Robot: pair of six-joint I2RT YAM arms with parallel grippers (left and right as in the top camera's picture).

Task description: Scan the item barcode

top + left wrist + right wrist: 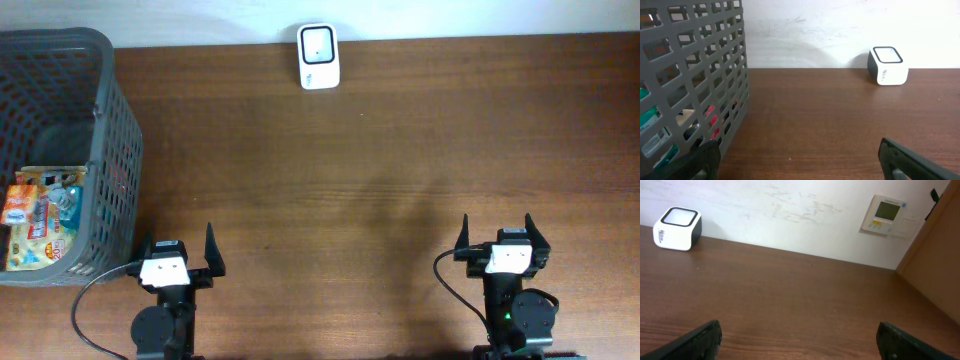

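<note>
Left gripper [178, 240] by basket [108, 120], right gripper [497, 226] spread, scanner [319, 57] seemingly far-edge.

Even, diffuse, moderately bright light; faint soft shadows on the table [400, 190]; scanner [888, 66] throws a dim shadow on the wall [815, 30]; overhead view slightly soft.

No legible text; scanner [676, 228] logo, packet [40, 225] print, wall panel [888, 216] display too small to read.

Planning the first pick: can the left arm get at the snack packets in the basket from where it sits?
Probably yes. The left claw is open and empty beside the basket, whose top is open; the packets lie uncovered, though it must go over the tall wall.
</note>
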